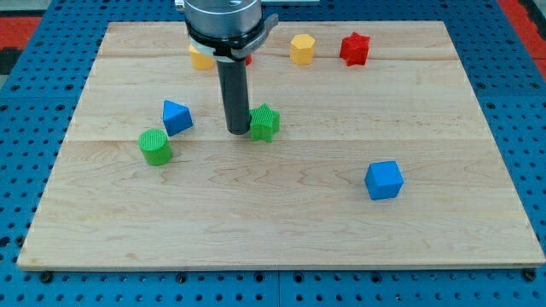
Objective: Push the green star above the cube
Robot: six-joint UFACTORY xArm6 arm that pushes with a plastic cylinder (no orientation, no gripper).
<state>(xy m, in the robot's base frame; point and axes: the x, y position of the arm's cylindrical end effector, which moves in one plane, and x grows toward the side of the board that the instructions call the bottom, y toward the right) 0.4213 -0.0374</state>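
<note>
The green star (265,124) lies near the middle of the wooden board (281,230). My tip (238,131) rests on the board right at the star's left side, touching it or nearly so. The blue cube (384,180) sits lower down toward the view's right, well apart from the star and the tip. The dark rod rises from the tip to the arm's round end at the view's top.
A blue block (177,117) and a green cylinder (155,147) lie left of the tip. At the top are a yellow block (201,58) partly hidden by the arm, a yellow hexagonal block (302,49) and a red star (354,49).
</note>
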